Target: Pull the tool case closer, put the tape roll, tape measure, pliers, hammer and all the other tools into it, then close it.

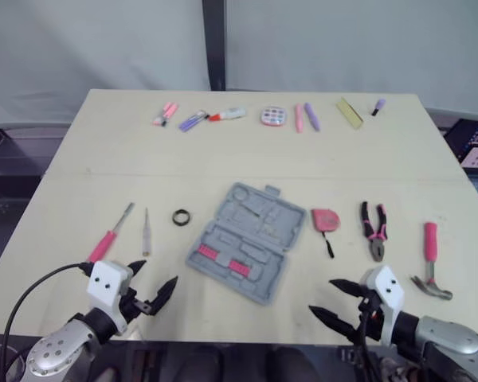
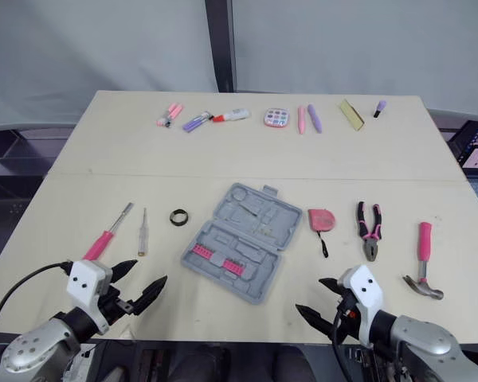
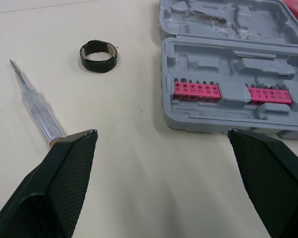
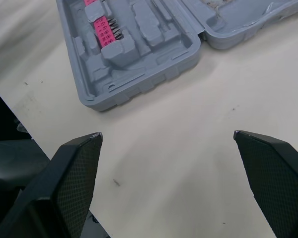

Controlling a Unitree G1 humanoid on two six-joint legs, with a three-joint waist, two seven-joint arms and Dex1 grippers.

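Note:
The grey tool case [image 1: 245, 241] lies open in the middle of the table, pink bit strips [image 3: 195, 91] in its near half. Left of it sit a black tape roll [image 1: 182, 216], a clear-handled tester screwdriver [image 1: 146, 231] and a pink-handled screwdriver [image 1: 109, 236]. To its right lie a pink tape measure [image 1: 324, 220], pink pliers [image 1: 374, 230] and a pink-handled hammer [image 1: 432, 261]. My left gripper [image 1: 153, 290] is open at the near left edge. My right gripper [image 1: 331, 301] is open at the near right, just short of the case corner [image 4: 92, 103].
A row of small items lies along the table's far side: pink and purple markers [image 1: 193, 120], a glue tube [image 1: 228, 114], a round palette [image 1: 273, 116], pens [image 1: 306, 117] and a yellow pad [image 1: 350, 112]. The table's near edge [image 1: 247, 341] runs right beneath both grippers.

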